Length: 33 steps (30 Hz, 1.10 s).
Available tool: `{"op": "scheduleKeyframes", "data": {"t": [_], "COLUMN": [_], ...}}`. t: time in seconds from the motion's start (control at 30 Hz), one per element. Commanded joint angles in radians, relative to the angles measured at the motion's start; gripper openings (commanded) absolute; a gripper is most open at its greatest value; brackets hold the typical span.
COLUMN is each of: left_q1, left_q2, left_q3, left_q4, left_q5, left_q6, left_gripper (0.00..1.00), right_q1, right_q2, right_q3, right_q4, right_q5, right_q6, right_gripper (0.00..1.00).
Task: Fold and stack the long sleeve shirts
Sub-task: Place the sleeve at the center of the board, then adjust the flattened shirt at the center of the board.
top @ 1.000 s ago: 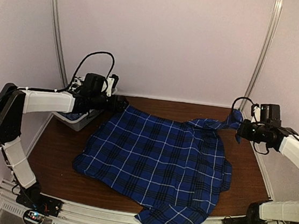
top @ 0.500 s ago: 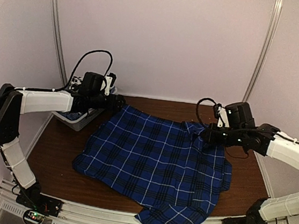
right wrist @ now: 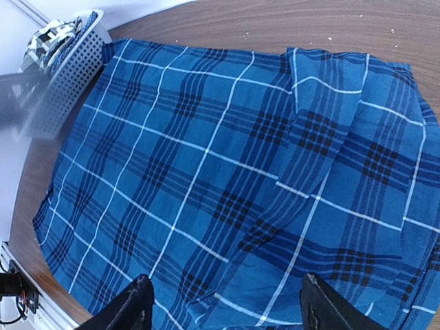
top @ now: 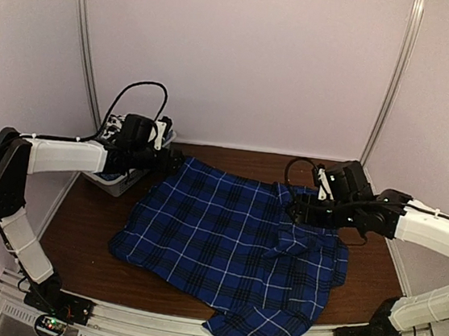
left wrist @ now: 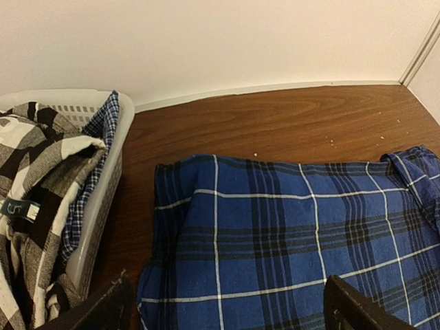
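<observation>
A royal blue and navy plaid long sleeve shirt lies spread over the middle of the table, its near sleeve hanging over the front edge. One sleeve lies folded diagonally across the shirt's right side. My right gripper hovers open just above that sleeve, nothing between its fingers. Over the shirt's far left corner my left gripper stands open, touching nothing. A black-and-white checked shirt is bundled in the basket.
A white mesh basket stands at the far left of the table, beside the left gripper, and also holds a blue checked cloth. Bare brown tabletop runs behind the shirt up to the back wall.
My right gripper swung in from the far right with the sleeve, laid it across the shirt's right side and opened. The left arm barely moved.
</observation>
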Motion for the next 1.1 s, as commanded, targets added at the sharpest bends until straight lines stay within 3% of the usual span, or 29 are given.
{"op": "scheduleKeyframes", "data": {"t": [0.0,0.17,0.37,0.6,0.87,1.07], "left_q1": [-0.009,-0.075,-0.13,-0.176,-0.204,-0.204], "left_q2": [-0.038,-0.043,-0.033,-0.007,0.019,0.028], "left_q3": [-0.071,-0.182,-0.263,-0.318,-0.32,-0.299], "left_q4": [0.025,0.091,0.139,0.159,0.159,0.132], "left_q5": [0.134,0.201,0.206,0.182,0.159,0.118], "left_q6": [-0.036,-0.061,-0.103,-0.128,-0.152,-0.147], "left_gripper": [0.98,0.98,0.98,0.98,0.98,0.98], "right_q1": [-0.101,-0.187,-0.237,-0.378,-0.48,-0.526], "right_q2": [0.001,0.098,0.24,0.393,0.643,0.855], "right_q3": [-0.086,-0.182,-0.223,-0.195,0.038,0.348], "right_q4": [0.029,0.207,0.297,0.358,0.307,0.213], "right_q5": [0.042,-0.05,-0.076,-0.073,-0.045,-0.038], "right_q6": [-0.022,-0.039,-0.06,-0.129,-0.213,-0.272], "right_gripper": [0.73,0.71,0.71,0.7,0.69,0.69]}}
